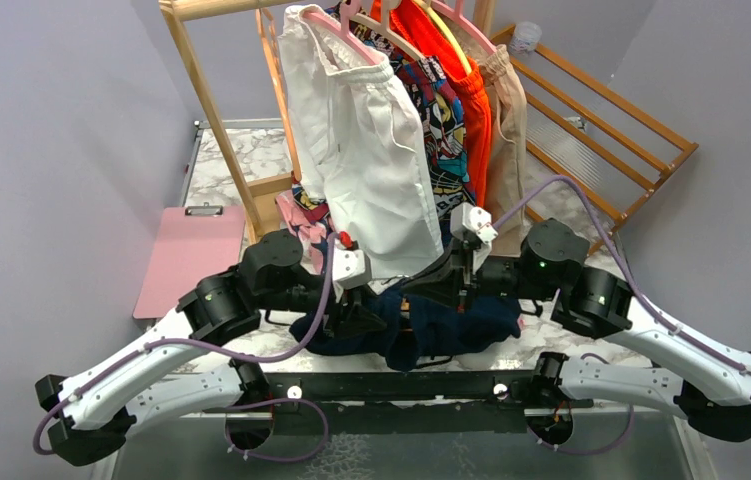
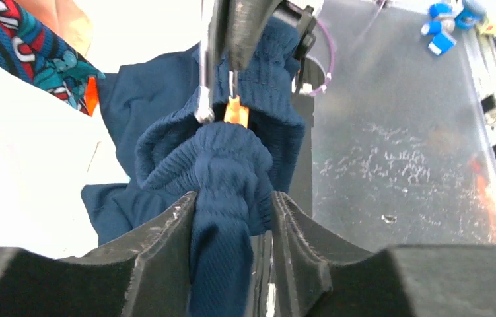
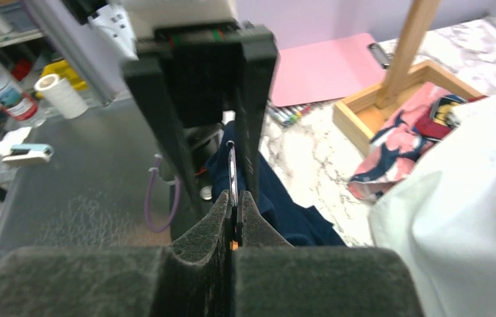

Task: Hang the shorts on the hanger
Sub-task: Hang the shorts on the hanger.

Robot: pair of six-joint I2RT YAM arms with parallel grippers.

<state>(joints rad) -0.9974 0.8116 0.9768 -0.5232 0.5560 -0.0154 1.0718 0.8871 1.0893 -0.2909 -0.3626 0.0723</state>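
The navy shorts (image 1: 451, 325) hang bunched above the table between my two grippers. In the left wrist view their ribbed waistband (image 2: 232, 165) sits between the fingers of my left gripper (image 2: 232, 198). The fabric touches both fingertips, with a thin gap lower down by the right finger. The hanger (image 2: 236, 111) shows only as an orange stub and a metal hook (image 3: 232, 175), with the waistband wrapped round it. My right gripper (image 3: 233, 198) is shut on that hook and neck. From above, the left gripper (image 1: 359, 318) and the right gripper (image 1: 459, 288) face each other over the shorts, and the hanger is mostly hidden.
Behind the arms a wooden rack (image 1: 216, 110) carries white shorts (image 1: 371, 150), patterned, orange (image 1: 461, 95) and beige garments on pink, beige and yellow hangers (image 1: 336, 22). A pink clipboard (image 1: 191, 258) lies at the left. A slatted wooden rack (image 1: 601, 120) leans at the right. Pink patterned cloth (image 3: 403, 139) fills the garment rack's base.
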